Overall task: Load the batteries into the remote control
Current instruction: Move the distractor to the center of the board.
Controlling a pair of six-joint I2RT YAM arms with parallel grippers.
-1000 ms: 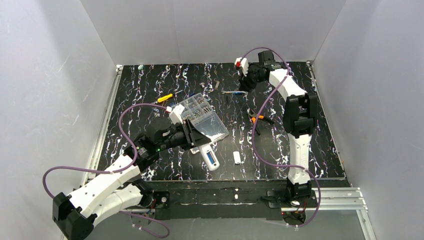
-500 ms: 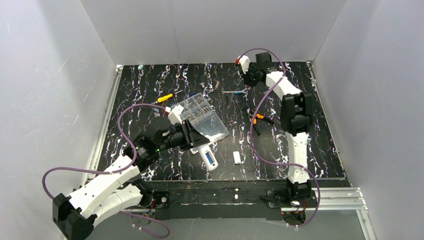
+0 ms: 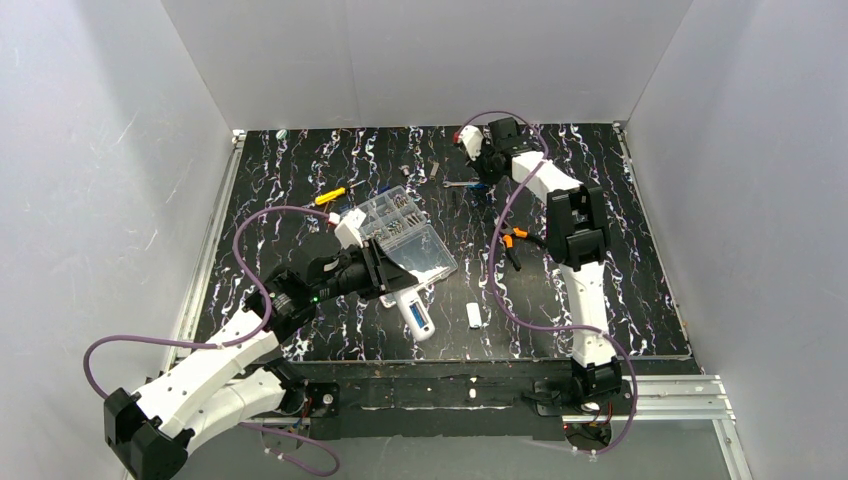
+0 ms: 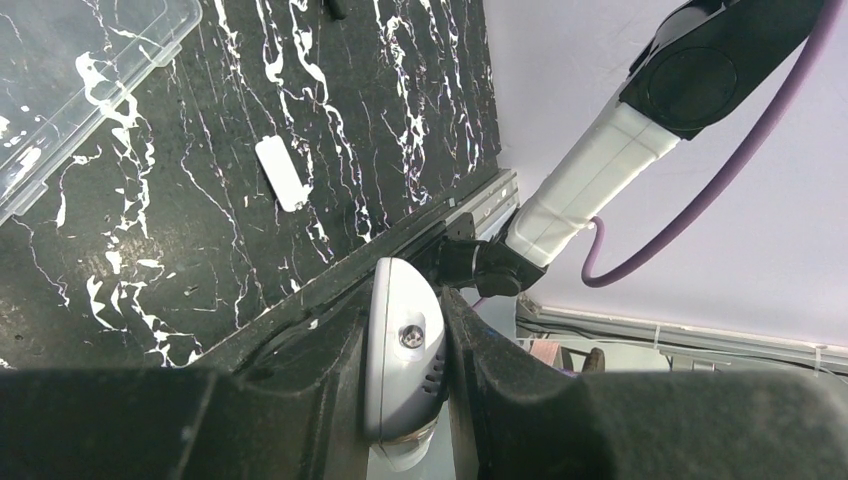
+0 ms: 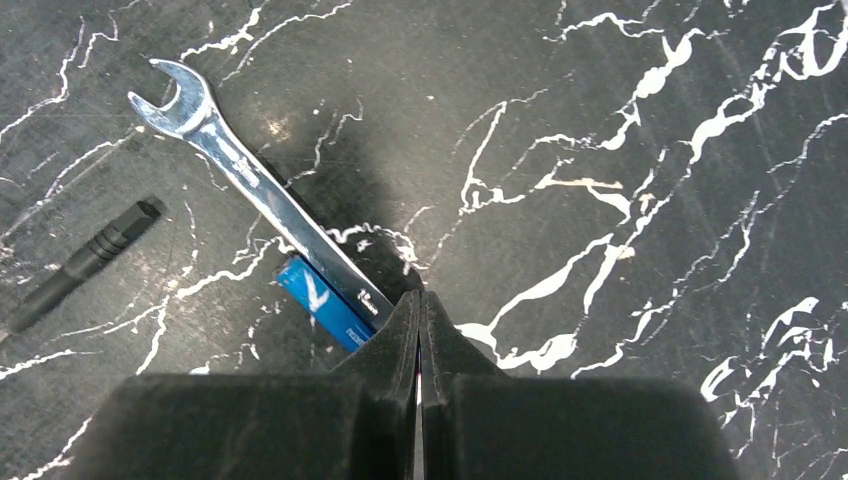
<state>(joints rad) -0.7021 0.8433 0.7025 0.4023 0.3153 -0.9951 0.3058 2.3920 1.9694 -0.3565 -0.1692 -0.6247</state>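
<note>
Right gripper [image 5: 420,312]: you are carrying it with the fingers pressed flat together and nothing between them. The tips are hovering just beside the blue battery [image 5: 322,302] at the far side of the table [image 3: 300,160]. That battery is lying tight against the shaft of the wrench [image 5: 250,185], possibly tucked partly under it; I cannot tell which. Second battery: I am not finding it in any view.

Left gripper [image 4: 405,325]: you are pinching the remote control [image 4: 400,375] by one end, near the front edge, beside the clear compartment box [image 3: 405,235]. The small white cover piece [image 4: 281,172] is lying loose on the table, apart from the remote.

Risks, as I am reading them:
- If you are descending with the fingers closed, you are pushing the battery, not grasping it. It is a cylinder, so it is likely rolling off or sliding further under the wrench.
- If you are opening over it, one finger is likely landing on the wrench shaft. You are then either catching wrench and battery together, or levering the wrench and flicking the battery away.
- The black bit [image 5: 85,262] is lying near. A rolling battery may be stopping against it, which makes for another awkward pick.
- You are holding the remote only at its end, so pressing a battery into the recess may be twisting it in the grip.
- I cannot tell whether the recess is facing up. Check that before you are bringing the battery across.
</note>
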